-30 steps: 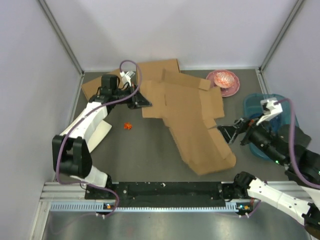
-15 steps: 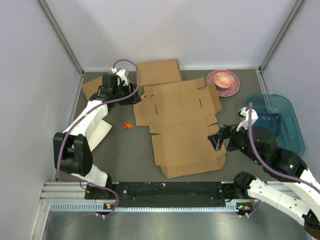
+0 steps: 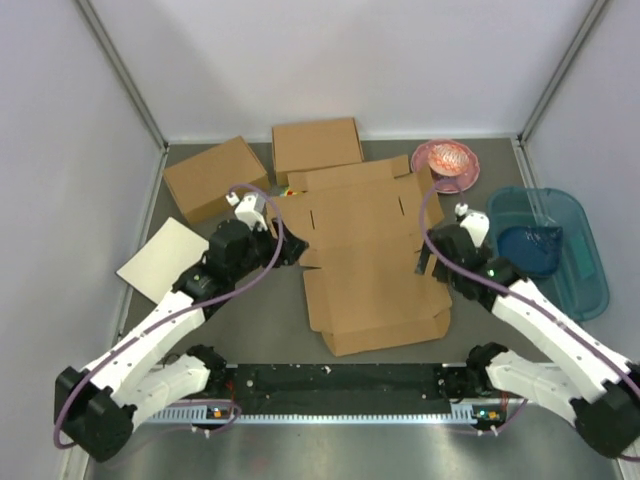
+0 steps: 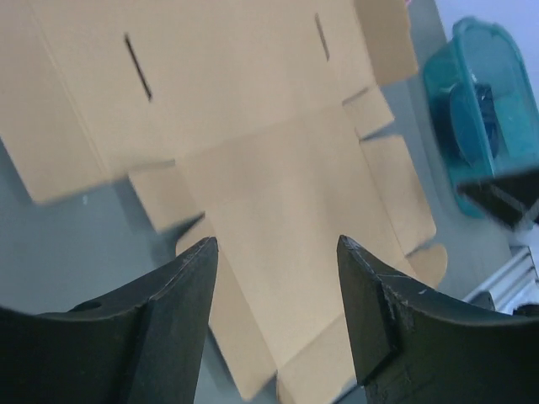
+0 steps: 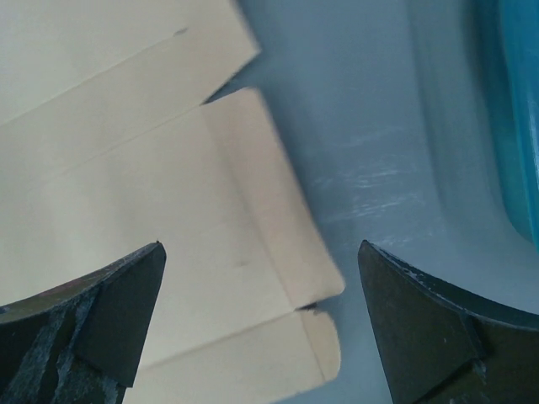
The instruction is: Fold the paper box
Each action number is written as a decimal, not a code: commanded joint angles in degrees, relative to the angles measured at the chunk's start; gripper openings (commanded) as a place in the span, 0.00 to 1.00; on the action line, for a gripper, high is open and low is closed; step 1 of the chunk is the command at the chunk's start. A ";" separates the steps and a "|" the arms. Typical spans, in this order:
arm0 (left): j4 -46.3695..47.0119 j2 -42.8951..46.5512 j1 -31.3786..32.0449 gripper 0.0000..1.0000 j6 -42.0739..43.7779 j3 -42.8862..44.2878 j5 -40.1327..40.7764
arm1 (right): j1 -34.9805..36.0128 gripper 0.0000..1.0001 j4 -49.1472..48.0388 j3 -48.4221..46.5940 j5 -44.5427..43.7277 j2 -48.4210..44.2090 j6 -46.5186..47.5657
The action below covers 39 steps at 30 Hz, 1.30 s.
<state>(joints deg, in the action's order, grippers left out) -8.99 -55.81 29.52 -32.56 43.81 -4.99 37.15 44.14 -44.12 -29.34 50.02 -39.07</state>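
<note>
**Flat paper box (image 3: 365, 250) lies unfolded at the worktop's (image 3: 265, 325) centre, both arms poised.**
Left fingers (image 4: 181, 311) at its 9 o'clock edge and right fingers (image 5: 421, 320) at 3 o'clock are spread, grasping nothing. A clean fold likely means pinching opposite side flaps near their creases and raising them together, keeping the sheet from sliding.

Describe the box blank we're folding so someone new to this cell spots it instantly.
Start at the middle of the dark grey table. The paper box is the large brown cardboard sheet lying flat there, die-cut with flaps and slots. The back-left cardboard box and back-centre cardboard box are already formed, and the square board on the left is off-white and plain.
</note>
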 commanded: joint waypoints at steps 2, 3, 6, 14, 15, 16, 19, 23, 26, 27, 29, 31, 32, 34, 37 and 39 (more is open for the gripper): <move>1.44 11.14 2.03 0.62 -10.94 -9.61 4.11 | -13.22 0.99 -9.85 0.79 8.50 10.77 -1.89; 0.74 14.82 2.21 0.61 -11.73 -11.36 4.38 | -13.50 0.99 -12.39 0.88 8.69 12.11 -1.80; -2.42 21.07 2.30 0.61 -11.48 -13.74 4.47 | -14.55 0.99 -15.48 0.96 11.32 17.12 -1.01; -10.08 29.44 2.30 0.61 -9.63 -16.04 7.46 | -14.82 0.85 -22.86 6.66 18.26 21.87 -0.30; -9.99 30.31 2.30 0.61 -9.72 -16.56 7.02 | -14.82 0.82 -23.48 7.46 18.79 21.79 -0.31; -9.64 30.76 2.30 0.61 -9.63 -16.83 6.49 | -14.82 0.76 -23.92 8.42 20.19 21.44 -0.22; -8.41 31.64 2.30 0.61 -9.46 -18.50 5.35 | -14.82 0.62 -25.24 11.15 22.91 20.56 0.13; -8.32 31.56 2.30 0.61 -9.90 -19.38 5.26 | -13.86 0.47 -25.25 14.41 25.73 17.05 0.83; -8.58 31.38 2.30 0.61 -9.72 -18.94 5.26 | -12.72 0.31 -23.84 15.99 27.67 12.66 0.75; -8.67 31.38 2.30 0.61 -9.63 -18.68 5.26 | -12.36 0.22 -22.10 16.17 28.28 11.60 0.75; -9.37 31.20 2.30 0.61 -9.02 -17.54 5.26 | -11.23 0.12 -19.63 16.17 28.55 7.66 0.75; -10.07 31.03 2.30 0.61 -8.49 -16.75 5.52 | -10.34 0.02 -15.94 16.17 29.08 4.75 0.40; -10.60 30.94 2.30 0.61 -8.05 -15.96 5.78 | -9.38 0.00 -14.80 16.08 30.38 1.87 0.22; -10.96 30.85 2.30 0.61 -7.61 -15.34 6.31 | -8.76 0.00 -11.02 15.82 31.62 -0.70 -0.92; -11.40 30.85 2.30 0.61 -7.17 -14.72 7.28 | -8.14 0.00 -7.76 16.25 34.78 -5.88 -2.85; -11.40 30.59 2.30 0.61 -7.26 -14.46 7.19 | -7.01 0.00 -6.79 16.69 36.71 -8.78 -4.43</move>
<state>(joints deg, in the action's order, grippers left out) -21.10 -24.91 31.62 -40.97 26.65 1.21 28.21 32.71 -27.75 2.46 46.06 -40.34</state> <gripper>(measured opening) 0.613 0.009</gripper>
